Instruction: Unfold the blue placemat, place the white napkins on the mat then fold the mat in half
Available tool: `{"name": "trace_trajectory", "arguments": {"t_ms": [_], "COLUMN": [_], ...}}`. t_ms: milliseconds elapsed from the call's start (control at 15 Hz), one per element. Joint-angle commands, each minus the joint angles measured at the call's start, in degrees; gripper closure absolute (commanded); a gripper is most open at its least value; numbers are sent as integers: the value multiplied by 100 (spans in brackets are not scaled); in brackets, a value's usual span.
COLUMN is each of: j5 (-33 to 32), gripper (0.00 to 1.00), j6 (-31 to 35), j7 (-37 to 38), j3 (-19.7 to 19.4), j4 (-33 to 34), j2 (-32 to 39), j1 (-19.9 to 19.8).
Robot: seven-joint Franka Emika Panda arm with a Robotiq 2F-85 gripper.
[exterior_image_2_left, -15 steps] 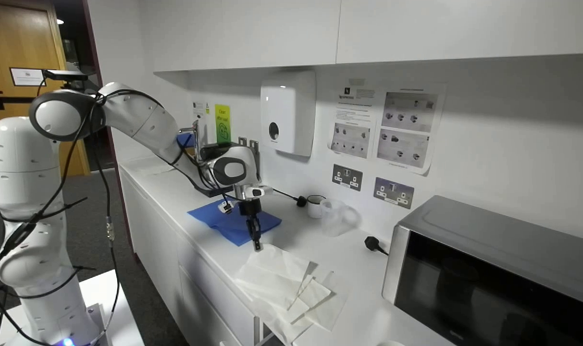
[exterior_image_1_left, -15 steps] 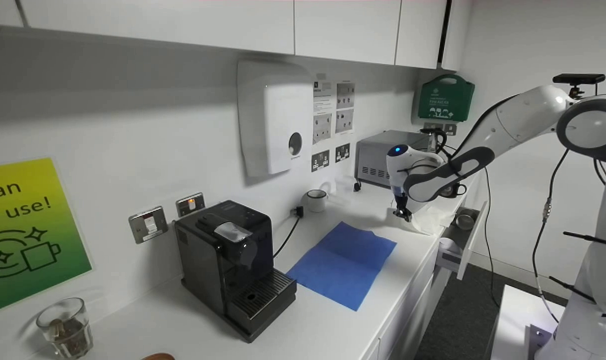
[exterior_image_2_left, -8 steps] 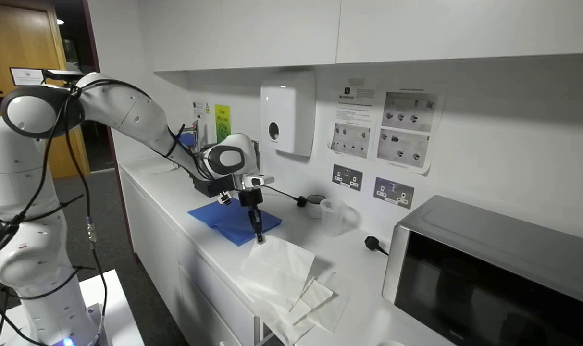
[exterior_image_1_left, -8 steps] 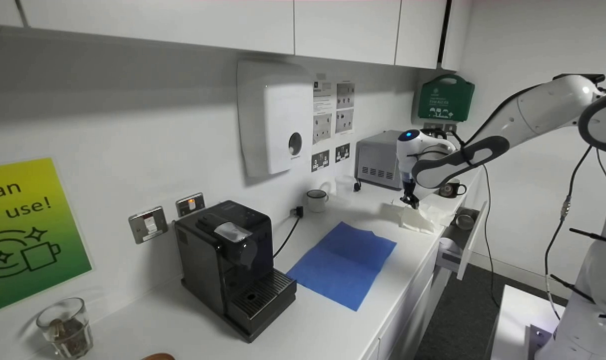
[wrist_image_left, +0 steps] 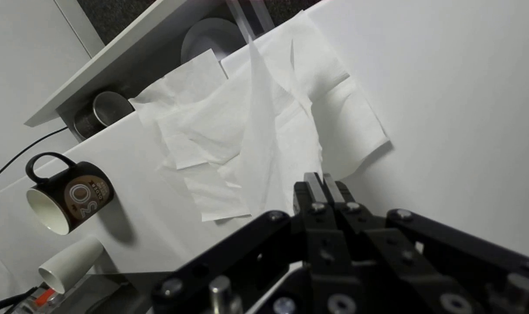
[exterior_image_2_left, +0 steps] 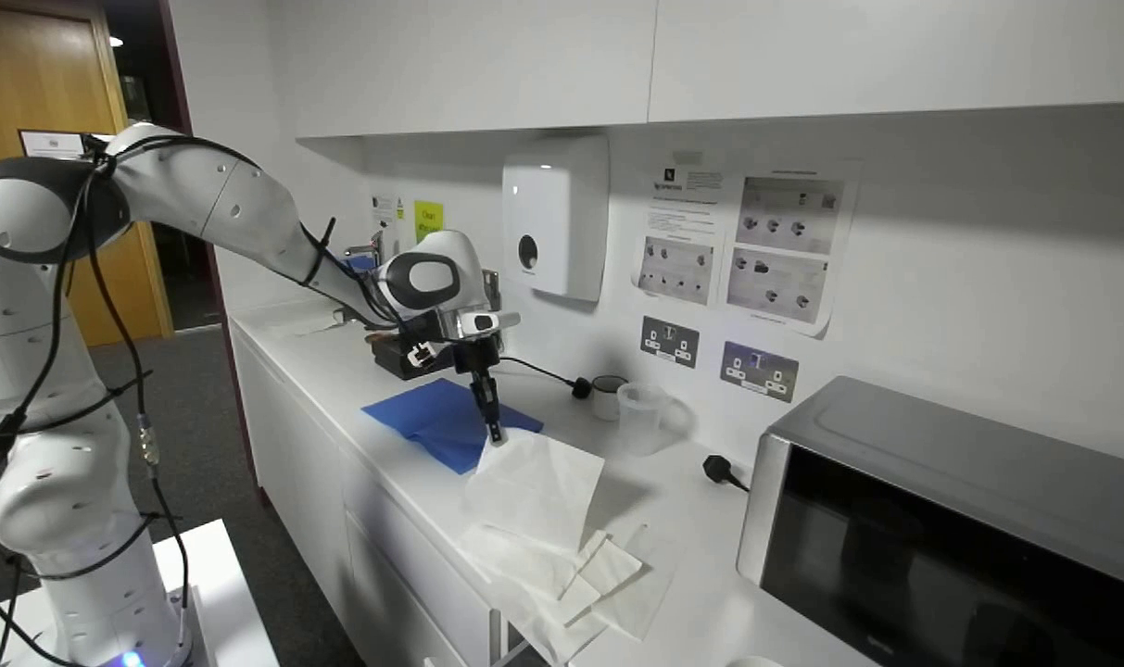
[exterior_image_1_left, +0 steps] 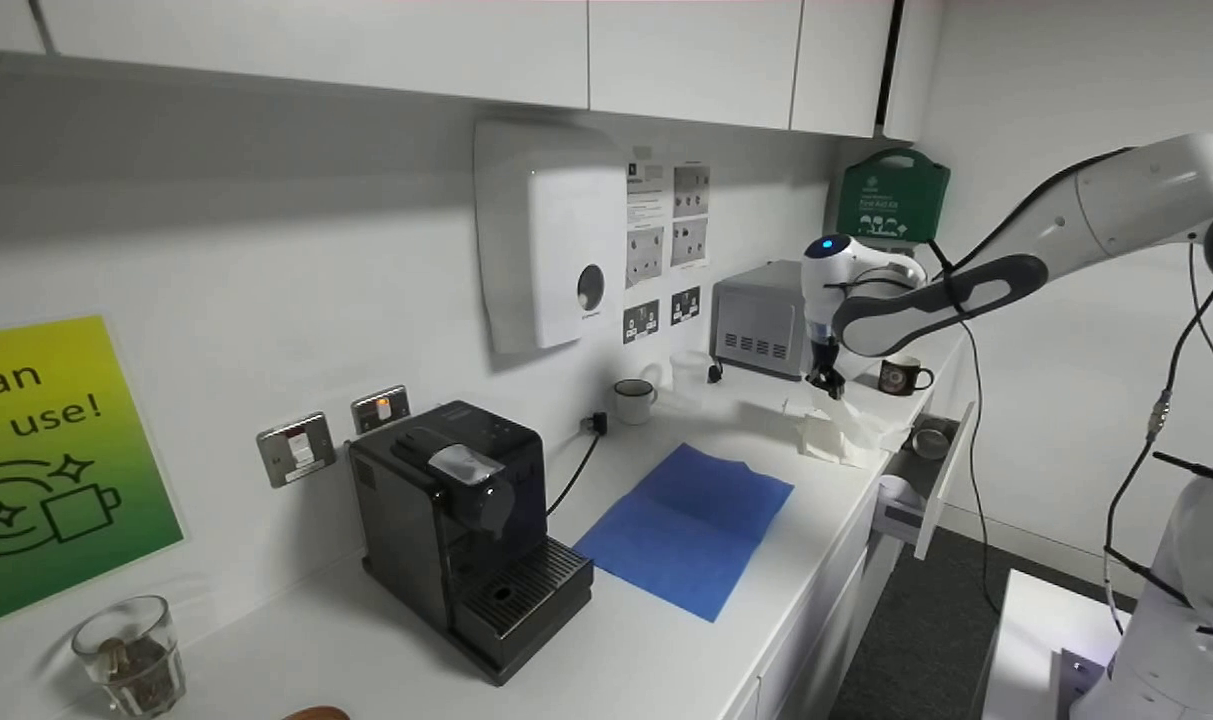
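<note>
The blue placemat (exterior_image_1_left: 686, 530) lies unfolded on the white counter, a slight crease across it; the arm partly covers the placemat (exterior_image_2_left: 432, 417) from the opposite side. Beyond it, several white napkins (exterior_image_2_left: 608, 570) are spread loosely by the counter's edge. My gripper (exterior_image_2_left: 495, 435) is above the counter between mat and pile, its jaws together on the corner of one white napkin (exterior_image_2_left: 543, 477). That napkin slopes down from the fingertips onto the others. From the wrist, the raised napkin (wrist_image_left: 300, 148) runs up to the gripper (wrist_image_left: 322, 176), its lower end blending into the pile (wrist_image_left: 203, 131).
An open drawer (exterior_image_1_left: 926, 480) holding cups juts out below the napkins. A black mug (wrist_image_left: 72, 196) and a white cup (wrist_image_left: 70, 264) stand near them. The coffee machine (exterior_image_1_left: 466, 540) borders the mat; the microwave (exterior_image_2_left: 941, 537) and a clear jug (exterior_image_2_left: 640, 417) stand along the wall.
My gripper has risen and drawn away from the mat side a little, lifting the napkin's corner higher. The blue placemat has not moved.
</note>
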Motion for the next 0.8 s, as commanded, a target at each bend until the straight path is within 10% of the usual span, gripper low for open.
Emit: {"name": "trace_trajectory", "arguments": {"t_ms": [0, 733], "j5": [-190, -101], "gripper": [100, 100], "j6": [-383, -969], "j7": [200, 568], "j3": [271, 946], "j4": [99, 354], "j2": [-192, -173], "j1": [-25, 256]}}
